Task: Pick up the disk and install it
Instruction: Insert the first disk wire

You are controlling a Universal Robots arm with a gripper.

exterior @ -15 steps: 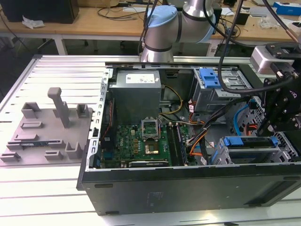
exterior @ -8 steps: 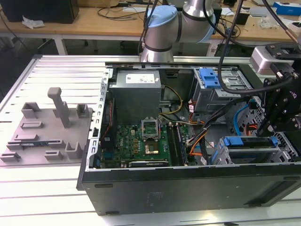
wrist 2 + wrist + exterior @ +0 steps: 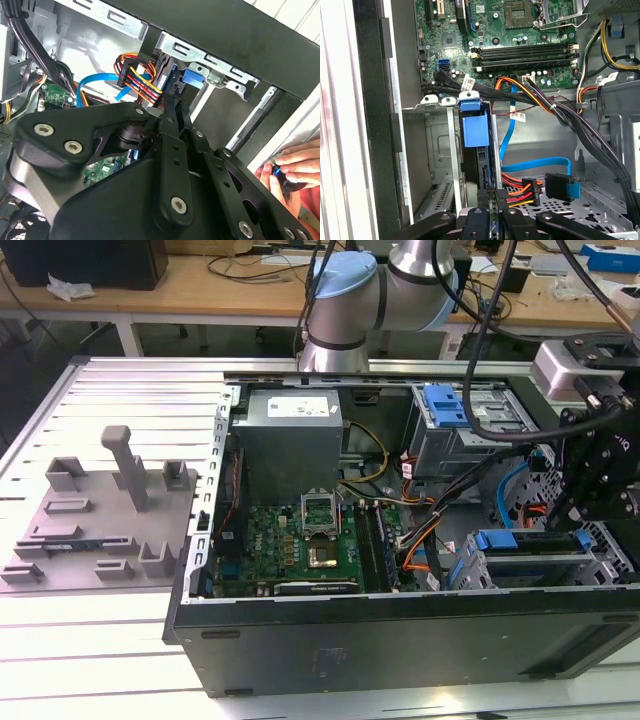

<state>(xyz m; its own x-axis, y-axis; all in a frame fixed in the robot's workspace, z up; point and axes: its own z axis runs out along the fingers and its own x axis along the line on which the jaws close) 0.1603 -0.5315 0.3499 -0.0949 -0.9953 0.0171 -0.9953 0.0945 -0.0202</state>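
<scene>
Here, your gripper (image 3: 493, 194) pinches the near end of the disk (image 3: 476, 131), which stands on edge in the cage (image 3: 437, 150) slot, its long axis running straight ahead toward the motherboard (image 3: 520, 37).

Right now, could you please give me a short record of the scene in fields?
setting: open computer case, motherboard exposed
disk: on edge in a slot of the drive cage, blue carrier tab showing
claw: inside the case, at the disk's edge
cabling: blue cable runs beside the cage
person: a hand just outside the case wall
</scene>
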